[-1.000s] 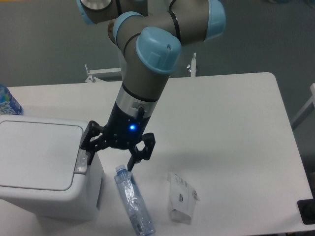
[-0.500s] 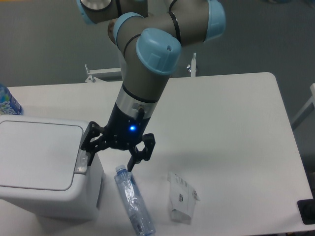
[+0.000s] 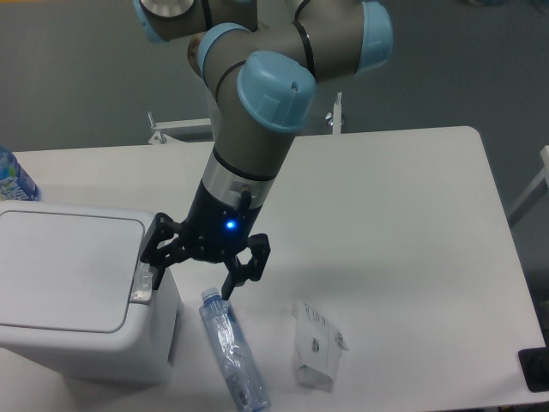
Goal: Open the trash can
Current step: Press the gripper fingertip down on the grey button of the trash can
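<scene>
The trash can (image 3: pixel 60 339) is a white boxy bin at the table's front left, its flat light-grey lid (image 3: pixel 64 268) down. A grey latch button (image 3: pixel 143 285) sits on the bin's right rim. My gripper (image 3: pixel 194 277) hangs open just right of the bin. One finger (image 3: pixel 158 273) is over or touching the latch; contact cannot be told. The other finger (image 3: pixel 235 280) hovers above the cap of a lying bottle. Nothing is held between the fingers.
A crushed clear plastic bottle (image 3: pixel 233 352) lies on the table (image 3: pixel 403 223) right of the bin. A crumpled white wrapper (image 3: pixel 316 344) lies further right. Another bottle (image 3: pixel 12 178) shows at the left edge behind the bin.
</scene>
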Action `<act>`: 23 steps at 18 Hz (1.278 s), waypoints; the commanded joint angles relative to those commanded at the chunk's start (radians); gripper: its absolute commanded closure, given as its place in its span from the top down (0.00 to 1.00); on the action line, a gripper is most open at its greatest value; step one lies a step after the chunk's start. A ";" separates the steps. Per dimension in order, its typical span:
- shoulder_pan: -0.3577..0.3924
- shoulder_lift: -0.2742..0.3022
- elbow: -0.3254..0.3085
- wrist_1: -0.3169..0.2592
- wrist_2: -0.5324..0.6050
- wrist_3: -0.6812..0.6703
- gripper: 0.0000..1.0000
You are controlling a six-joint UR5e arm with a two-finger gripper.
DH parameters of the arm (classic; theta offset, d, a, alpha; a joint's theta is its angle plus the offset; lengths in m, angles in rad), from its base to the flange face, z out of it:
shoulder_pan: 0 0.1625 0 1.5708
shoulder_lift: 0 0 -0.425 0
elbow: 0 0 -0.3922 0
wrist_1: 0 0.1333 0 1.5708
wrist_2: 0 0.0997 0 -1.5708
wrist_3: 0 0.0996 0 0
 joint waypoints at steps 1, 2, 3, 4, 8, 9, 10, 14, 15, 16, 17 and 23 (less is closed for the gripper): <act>0.000 0.000 0.000 0.002 0.000 0.000 1.00; 0.000 -0.002 0.000 0.002 0.000 0.000 1.00; 0.000 -0.002 0.000 0.002 0.000 0.000 1.00; 0.000 -0.002 0.000 0.006 0.000 0.000 1.00; 0.000 -0.002 -0.002 0.014 0.000 0.000 1.00; 0.000 0.000 -0.002 0.014 0.000 0.000 1.00; 0.000 -0.002 -0.002 0.014 0.000 0.000 1.00; -0.006 -0.006 -0.002 0.015 0.002 0.000 1.00; -0.008 -0.006 -0.002 0.015 0.002 0.000 1.00; -0.008 -0.006 -0.002 0.015 0.002 0.000 1.00; -0.008 -0.006 -0.002 0.015 0.002 0.000 1.00; -0.008 -0.006 -0.006 0.015 0.002 0.000 1.00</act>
